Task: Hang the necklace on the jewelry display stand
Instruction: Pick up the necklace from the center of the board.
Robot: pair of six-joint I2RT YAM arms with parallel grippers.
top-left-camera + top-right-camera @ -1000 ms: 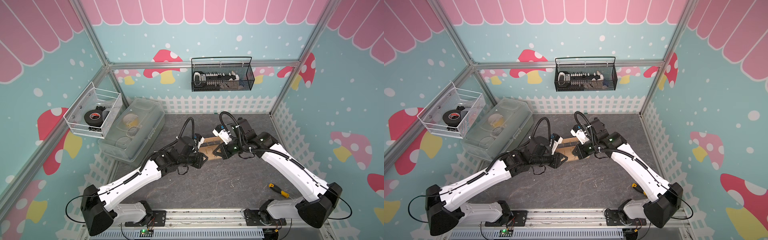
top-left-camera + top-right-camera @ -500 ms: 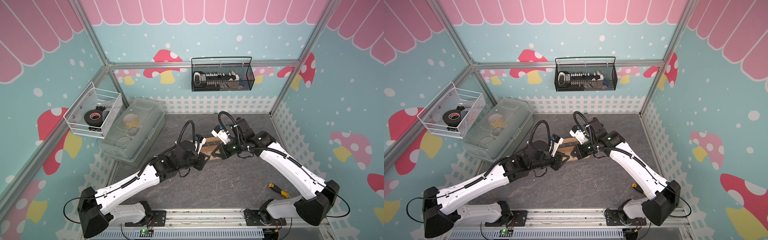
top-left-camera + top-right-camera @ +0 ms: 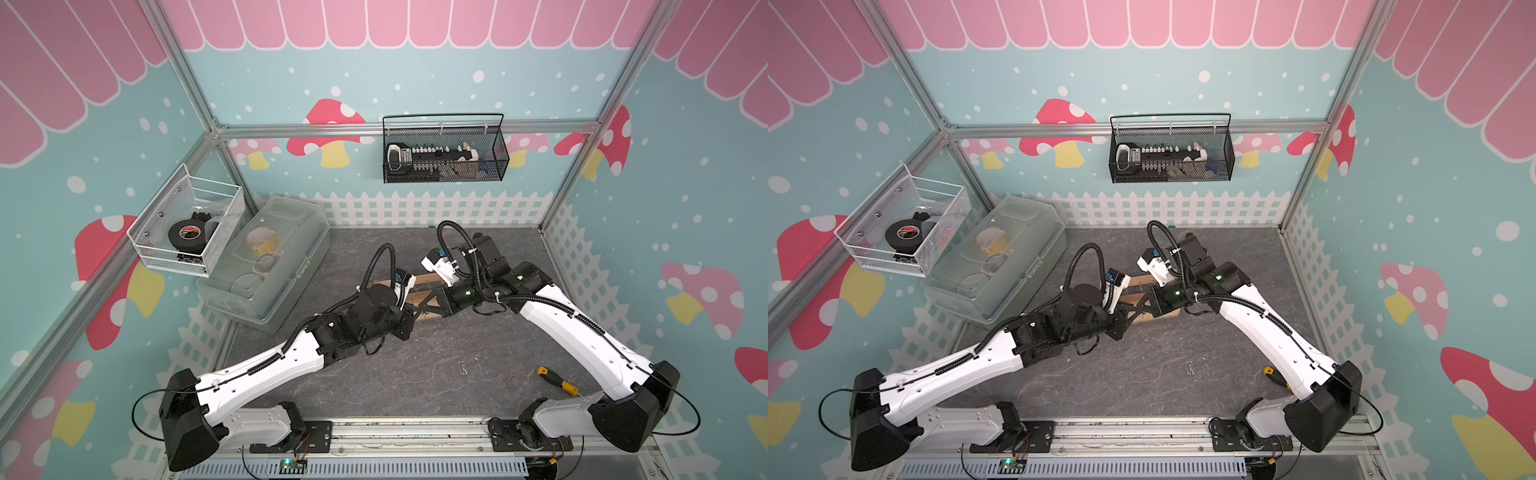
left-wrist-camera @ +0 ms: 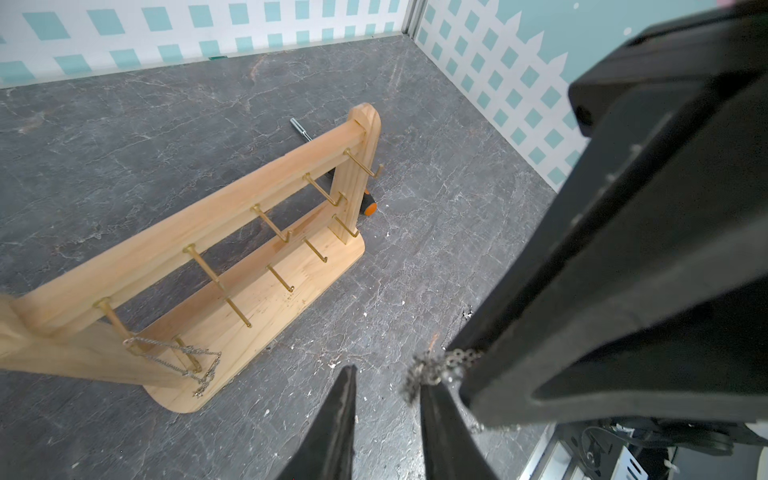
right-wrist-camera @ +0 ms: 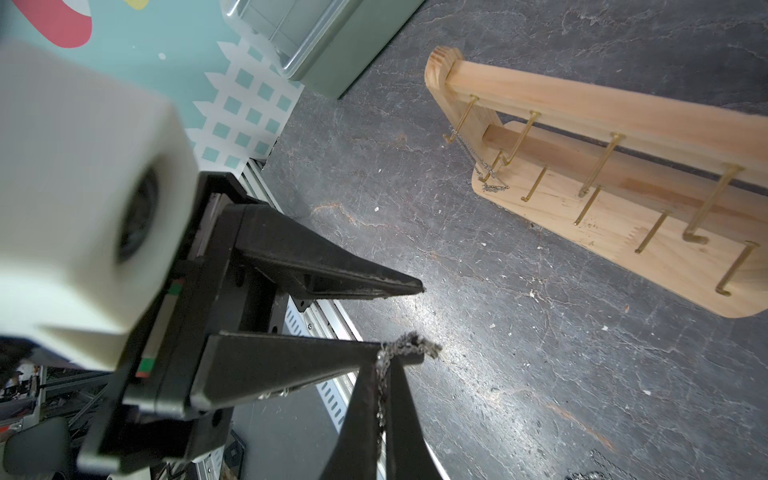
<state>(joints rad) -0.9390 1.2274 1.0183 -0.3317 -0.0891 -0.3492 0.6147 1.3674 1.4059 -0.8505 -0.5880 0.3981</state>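
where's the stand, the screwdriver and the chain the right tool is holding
stand (image 4: 224, 210), left wrist view, on the top crossbar
screwdriver (image 3: 557, 380), a top view, on the middle of the handle
chain (image 5: 409, 347), right wrist view, on the bunched end

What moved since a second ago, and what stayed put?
Little: the left arm swayed slightly, its left gripper open beside the necklace. The right gripper stayed shut on the necklace. The jewelry display stand and clear box did not move.

jewelry display stand (image 4: 232, 203): light wood, upright | necklace (image 5: 409, 347): silver, bunched
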